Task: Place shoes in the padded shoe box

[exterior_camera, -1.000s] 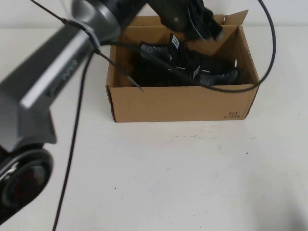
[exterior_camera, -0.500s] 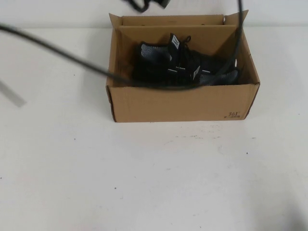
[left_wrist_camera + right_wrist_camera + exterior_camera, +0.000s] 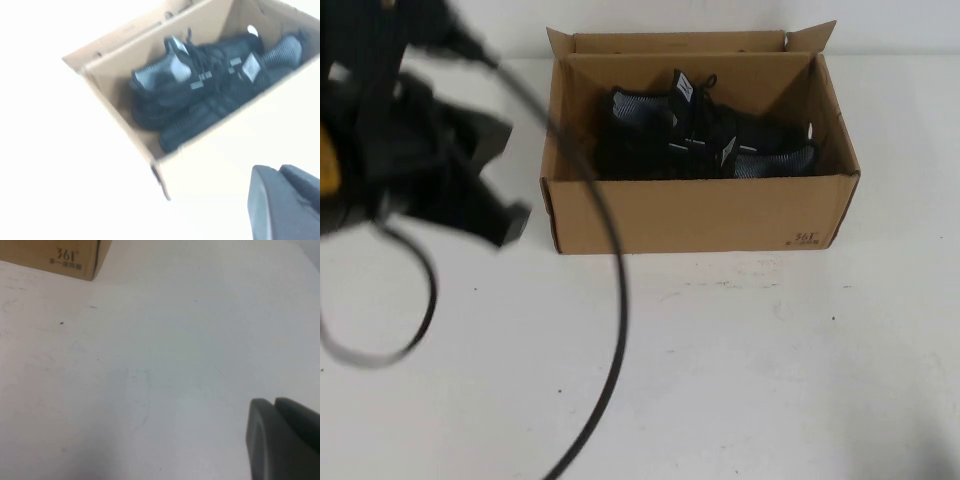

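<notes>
Both black knit shoes [image 3: 705,140] lie inside the brown padded shoe box [image 3: 700,215] at the back middle of the table, toes pointing right. The left wrist view shows them in the box [image 3: 115,65] too, laced tops and grey collars up [image 3: 210,95]. My left gripper [image 3: 500,222] is a dark blur left of the box, outside it and holding nothing; its fingers [image 3: 280,200] are together. My right gripper [image 3: 282,437] is shut and empty over bare table, out of the high view. A printed box corner [image 3: 55,257] shows in the right wrist view.
A black cable [image 3: 610,300] from the left arm loops across the table in front of the box's left corner. The white table [image 3: 770,370] stretches in front of and right of the box.
My left arm has pulled out from over the box and swung to its left side. The shoes and the box have not moved.
</notes>
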